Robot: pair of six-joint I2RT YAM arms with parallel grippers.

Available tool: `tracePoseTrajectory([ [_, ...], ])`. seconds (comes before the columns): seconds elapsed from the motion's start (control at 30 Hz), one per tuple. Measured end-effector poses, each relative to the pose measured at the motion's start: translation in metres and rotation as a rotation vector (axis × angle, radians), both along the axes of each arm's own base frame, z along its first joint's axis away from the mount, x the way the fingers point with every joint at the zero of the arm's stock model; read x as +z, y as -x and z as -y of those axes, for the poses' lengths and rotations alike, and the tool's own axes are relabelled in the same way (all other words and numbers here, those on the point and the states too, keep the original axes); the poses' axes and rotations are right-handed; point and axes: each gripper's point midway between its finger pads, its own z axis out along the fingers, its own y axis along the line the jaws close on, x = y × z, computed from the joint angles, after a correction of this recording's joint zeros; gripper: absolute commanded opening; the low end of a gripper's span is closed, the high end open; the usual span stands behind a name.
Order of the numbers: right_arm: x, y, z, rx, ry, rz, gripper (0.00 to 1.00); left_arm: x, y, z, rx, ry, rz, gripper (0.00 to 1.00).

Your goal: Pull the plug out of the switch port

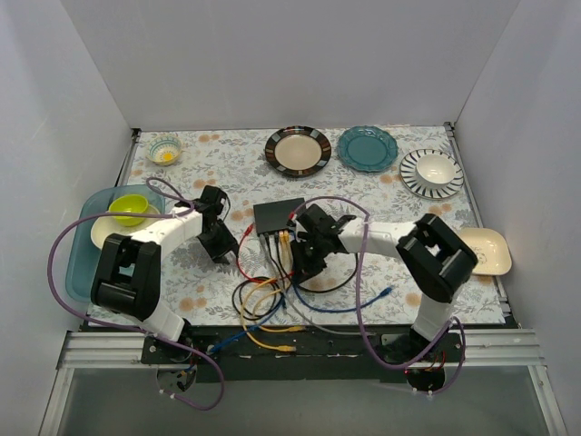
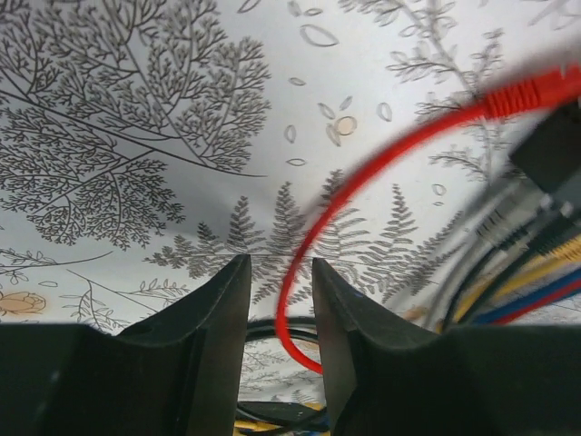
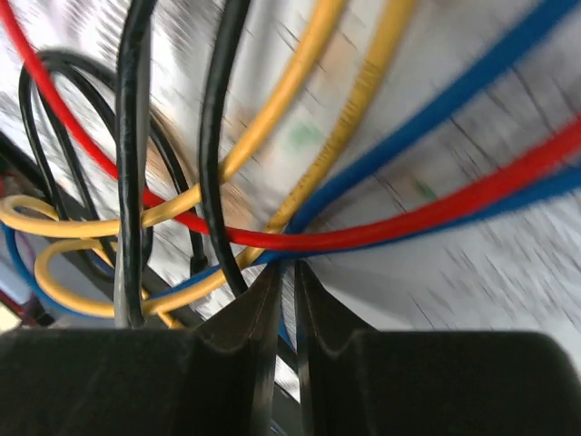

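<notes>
The switch [image 1: 279,216] is a flat black box in the middle of the table, with red, yellow, black and blue cables [image 1: 272,272] running from its near edge. My left gripper [image 1: 221,246] sits left of it. In the left wrist view this gripper [image 2: 280,272] is open, and the red cable [image 2: 300,263] passes loosely between its fingers. The red plug [image 2: 531,91] lies by the switch's left side. My right gripper [image 1: 304,263] hangs over the cable bundle below the switch. In the right wrist view it [image 3: 284,272] is shut, with red [image 3: 408,222] and blue cables just beyond its tips.
Plates and bowls line the far edge [image 1: 298,150] [image 1: 367,147] [image 1: 432,172]. A blue tray with a green bowl [image 1: 129,209] lies at the left and a cream dish [image 1: 484,250] at the right. Loose cable ends [image 1: 281,345] trail over the front edge.
</notes>
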Motion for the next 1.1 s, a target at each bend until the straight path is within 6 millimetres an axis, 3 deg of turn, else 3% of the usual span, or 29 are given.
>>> tracePoseTrajectory([
  [0.1,0.002,-0.009,-0.032,0.030,-0.041,-0.018,0.20,0.013,-0.013,0.003,-0.006,0.002,0.035,0.34],
  [0.2,0.003,-0.017,-0.041,0.029,-0.034,0.025,0.21,0.032,-0.034,0.004,-0.011,-0.006,0.099,0.34],
  [0.33,0.012,-0.029,-0.020,-0.016,0.028,0.094,0.22,0.055,-0.058,0.007,-0.010,-0.007,0.182,0.34],
  [0.5,0.054,-0.061,0.019,-0.142,0.025,0.225,0.22,0.064,-0.072,0.011,-0.008,0.006,0.222,0.34],
  [0.63,0.072,-0.096,0.041,-0.250,-0.004,0.283,0.20,0.054,-0.087,0.020,-0.006,0.026,0.211,0.34],
  [0.77,0.059,-0.136,0.055,-0.366,-0.008,0.240,0.19,0.030,-0.101,0.023,0.017,0.039,0.164,0.34],
  [0.93,0.036,-0.183,0.054,-0.486,-0.029,0.168,0.18,0.015,-0.131,0.014,0.089,0.040,0.133,0.34],
  [1.1,0.024,-0.214,0.038,-0.523,-0.060,0.142,0.18,0.005,-0.154,-0.004,0.157,0.037,0.128,0.32],
])
